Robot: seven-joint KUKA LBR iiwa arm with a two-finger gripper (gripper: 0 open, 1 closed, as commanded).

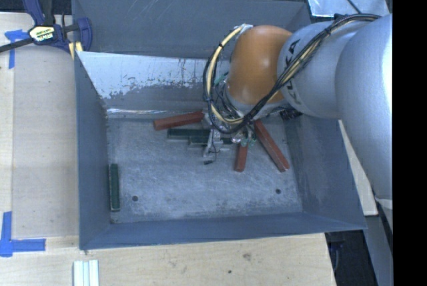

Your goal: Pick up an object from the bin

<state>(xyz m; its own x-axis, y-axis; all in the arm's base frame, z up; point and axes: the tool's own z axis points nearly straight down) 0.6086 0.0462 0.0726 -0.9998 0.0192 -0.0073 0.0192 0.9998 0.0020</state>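
— What is lying at the left of the bin [90, 145]?
— A dark green stick [114, 186] is lying alone along the left wall, well apart from everything else.
— And going toward the middle?
— A reddish-brown stick [179, 121] is lying near the back wall, slightly tilted. Just in front of it a dark bar [189, 137] is lying flat on the floor of the bin, its right end reaching up to the claw [211, 150].
— Is the claw pinching that bar?
— I cannot tell. The cables [217, 88] and the orange cover [257, 65] are hanging above it, and whether it is spread or pressed together is not showing.
— What is crowding it on the right?
— A short brown stick [241, 158] is lying just beside the claw, and a longer brown stick [273, 148] is slanting away to its right. Their upper ends are running under the arm.
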